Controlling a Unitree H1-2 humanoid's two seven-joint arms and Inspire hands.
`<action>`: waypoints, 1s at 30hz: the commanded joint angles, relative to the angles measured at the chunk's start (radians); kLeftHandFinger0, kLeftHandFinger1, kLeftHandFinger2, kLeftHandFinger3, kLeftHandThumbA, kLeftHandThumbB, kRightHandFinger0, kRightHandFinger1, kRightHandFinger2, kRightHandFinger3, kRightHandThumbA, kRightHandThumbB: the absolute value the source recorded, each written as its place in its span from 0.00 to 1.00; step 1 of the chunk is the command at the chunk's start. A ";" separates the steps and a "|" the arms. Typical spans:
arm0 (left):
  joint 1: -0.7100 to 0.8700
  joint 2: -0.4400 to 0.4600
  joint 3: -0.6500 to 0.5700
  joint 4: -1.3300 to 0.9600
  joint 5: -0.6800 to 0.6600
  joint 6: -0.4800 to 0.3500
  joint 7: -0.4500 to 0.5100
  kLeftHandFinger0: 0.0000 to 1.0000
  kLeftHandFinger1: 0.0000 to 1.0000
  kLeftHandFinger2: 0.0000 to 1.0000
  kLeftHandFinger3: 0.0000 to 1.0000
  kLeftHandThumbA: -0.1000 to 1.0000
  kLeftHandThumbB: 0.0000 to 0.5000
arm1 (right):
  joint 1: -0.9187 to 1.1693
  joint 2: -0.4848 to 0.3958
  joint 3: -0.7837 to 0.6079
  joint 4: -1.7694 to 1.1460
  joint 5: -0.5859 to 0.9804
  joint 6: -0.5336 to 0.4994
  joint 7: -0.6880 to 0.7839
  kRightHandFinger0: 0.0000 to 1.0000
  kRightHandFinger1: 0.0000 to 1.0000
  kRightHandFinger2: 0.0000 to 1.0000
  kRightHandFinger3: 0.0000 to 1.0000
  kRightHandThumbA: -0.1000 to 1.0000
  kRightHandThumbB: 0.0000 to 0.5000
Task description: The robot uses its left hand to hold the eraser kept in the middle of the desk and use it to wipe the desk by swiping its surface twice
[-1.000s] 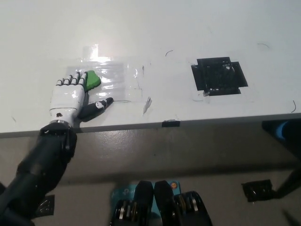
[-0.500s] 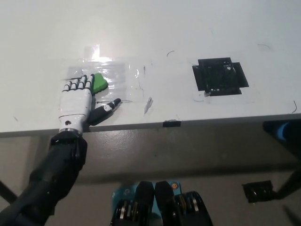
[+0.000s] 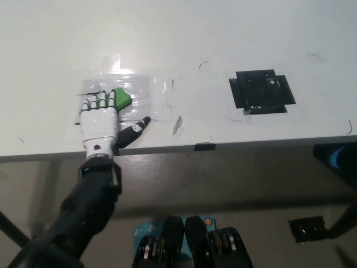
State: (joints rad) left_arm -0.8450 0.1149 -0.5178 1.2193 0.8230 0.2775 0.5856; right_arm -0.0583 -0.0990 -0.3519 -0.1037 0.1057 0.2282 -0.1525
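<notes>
Sliding rightward along the desk [image 3: 184, 33] since a second ago, my left hand [image 3: 100, 120] presses flat with fingers extended over the green eraser [image 3: 122, 99] on the taped clear patch [image 3: 142, 89], so grasping looks done and a swipe underway, count unknowable.

Green eraser held flat on the desk by the white left robot hand

The left robot hand [image 3: 100, 120] is laid palm-down on the white desk [image 3: 184, 33], its fingers extended over the green eraser [image 3: 121, 99]. Clear tape [image 3: 148, 92] is seen just beyond the fingertips, and a black taped square [image 3: 261, 91] well off to its right.
</notes>
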 commanded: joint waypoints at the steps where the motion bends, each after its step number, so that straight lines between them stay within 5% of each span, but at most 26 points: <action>1: 0.065 -0.107 -0.058 0.111 0.006 0.085 -0.158 1.00 1.00 1.00 1.00 1.00 0.96 | 0.001 0.014 0.003 -0.053 -0.002 -0.035 -0.017 1.00 1.00 1.00 1.00 1.00 0.30; 5: 0.051 -0.133 -0.103 0.129 0.022 0.055 -0.127 1.00 1.00 1.00 1.00 1.00 0.97 | -0.001 0.037 0.007 -0.071 0.005 -0.026 -0.021 1.00 1.00 1.00 1.00 1.00 0.31; 6: 0.059 -0.123 -0.121 0.121 0.027 -0.038 -0.081 1.00 1.00 1.00 1.00 1.00 0.83 | 0.001 0.042 0.007 -0.078 0.007 -0.018 -0.021 1.00 1.00 1.00 1.00 1.00 0.31; 11: 0.024 -0.164 -0.119 0.106 -0.019 -0.088 -0.113 1.00 1.00 1.00 1.00 1.00 0.87 | -0.003 0.066 0.007 -0.075 0.008 -0.017 -0.031 1.00 1.00 1.00 1.00 1.00 0.27; 13: -0.007 -0.208 -0.130 0.114 -0.013 -0.037 -0.147 1.00 1.00 1.00 1.00 1.00 0.92 | -0.012 0.072 0.005 -0.070 0.012 -0.016 -0.033 1.00 1.00 1.00 1.00 1.00 0.25; 17: -0.013 -0.221 -0.152 0.096 -0.016 -0.092 -0.186 1.00 1.00 1.00 1.00 1.00 0.87 | -0.007 0.079 0.022 -0.078 -0.007 -0.006 -0.038 1.00 1.00 1.00 1.00 1.00 0.22; 25: -0.019 -0.266 -0.188 0.117 -0.016 -0.116 -0.162 1.00 1.00 1.00 1.00 1.00 0.88 | -0.012 0.103 0.042 -0.080 -0.002 -0.006 -0.038 1.00 1.00 1.00 1.00 1.00 0.22; 26: -0.019 -0.272 -0.185 0.117 -0.021 -0.203 -0.080 1.00 1.00 1.00 1.00 1.00 0.90 | -0.019 0.119 0.029 -0.075 0.003 -0.023 -0.058 1.00 1.00 1.00 1.00 1.00 0.23; 30: -0.035 -0.318 -0.175 0.119 -0.034 -0.137 -0.168 1.00 1.00 1.00 1.00 1.00 0.83 | -0.030 0.161 0.026 -0.068 -0.049 -0.015 -0.125 1.00 1.00 1.00 1.00 1.00 0.04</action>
State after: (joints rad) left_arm -0.9212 -0.1399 -0.6841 1.2981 0.8219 0.2116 0.5865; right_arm -0.0598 0.0329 -0.3258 -0.1387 0.0955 0.2286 -0.2098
